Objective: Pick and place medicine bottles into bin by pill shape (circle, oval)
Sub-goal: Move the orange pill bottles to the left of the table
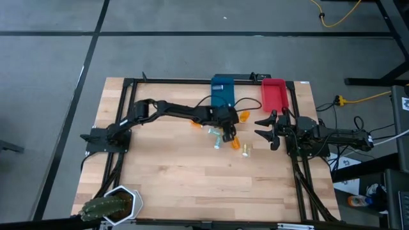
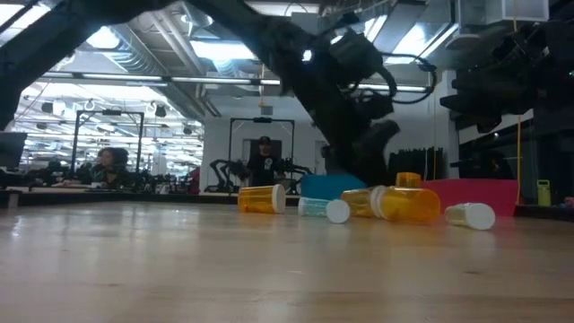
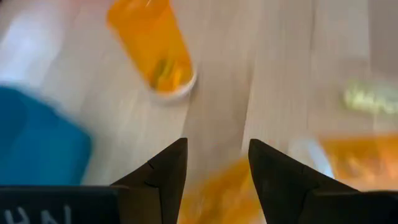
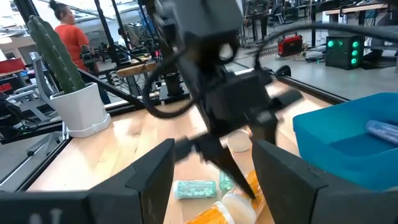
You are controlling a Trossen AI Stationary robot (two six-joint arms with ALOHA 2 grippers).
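Left gripper (image 1: pixel 225 130) is out over the middle of the table (image 1: pixel 172 172), just in front of the blue bin (image 1: pixel 222 89), pointing down among the pill bottles. Its fingers (image 3: pixel 163 177) stand apart w/ an orange bottle (image 3: pixel 221 196) showing in the gap between them; can't tell if they actually touch it, so looks open, nothing clearly held.

Right gripper (image 1: pixel 267 130) hangs near the table's right side, just in front of the red bin (image 1: pixel 275 93), fingers spread wide, nothing between them.

Bottles lie scattered on the wood btw the two grippers:
- an orange one (image 1: pixel 244 115) beside the blue bin's front right corner
- another orange one (image 1: pixel 195 124) left of the left gripper
- an orange one (image 1: pixel 235 144) and a pale-capped one (image 1: pixel 245 151) in front of the left gripper
- a clear-teal one (image 1: pixel 218 144) just beside those

Low view: bottles all on their sides, big orange one (image 2: pixel 404 204) right of center. Right wrist view: one clear bottle (image 4: pixel 379 129) lies inside the blue bin.

Potted cactus (image 1: pixel 107 206) sits at the front left corner.
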